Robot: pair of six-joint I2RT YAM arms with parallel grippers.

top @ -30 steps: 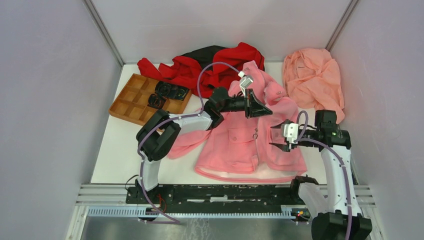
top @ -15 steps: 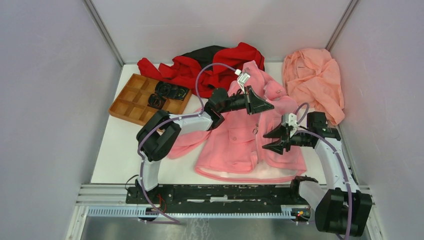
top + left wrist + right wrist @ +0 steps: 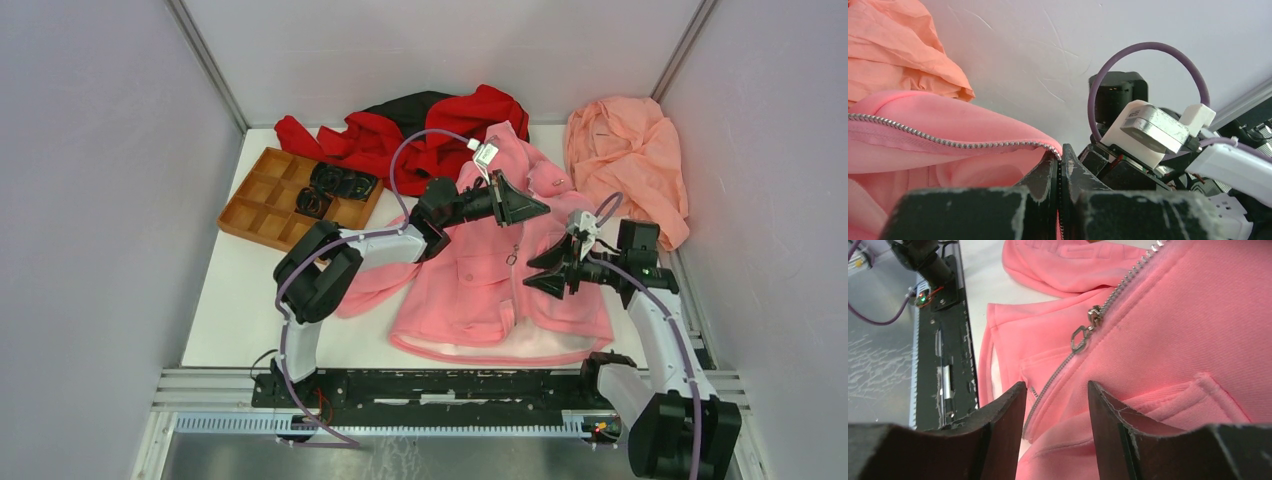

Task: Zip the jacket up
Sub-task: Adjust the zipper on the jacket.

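Note:
The bright pink fleece jacket (image 3: 480, 290) lies front-up in the middle of the table, hood toward the back. Its zipper is closed up to about mid-chest, where the small metal pull (image 3: 511, 259) hangs; it also shows in the right wrist view (image 3: 1079, 338). My left gripper (image 3: 535, 208) is shut on the jacket's zipper edge near the collar (image 3: 1055, 152) and holds it lifted. My right gripper (image 3: 535, 272) is open, just right of the pull and above the jacket (image 3: 1168, 320), with the pull ahead of its fingers (image 3: 1010, 410).
A red-and-black garment (image 3: 420, 125) lies at the back. A salmon-peach cloth (image 3: 625, 160) is at the back right. A brown compartment tray (image 3: 262, 205) with black items sits at the left. The black rail (image 3: 440, 385) runs along the near edge.
My right gripper has come down a little, opening wide and coming close to the zipper pull. My left gripper has stayed shut on the collar edge, shifting slightly toward the back.

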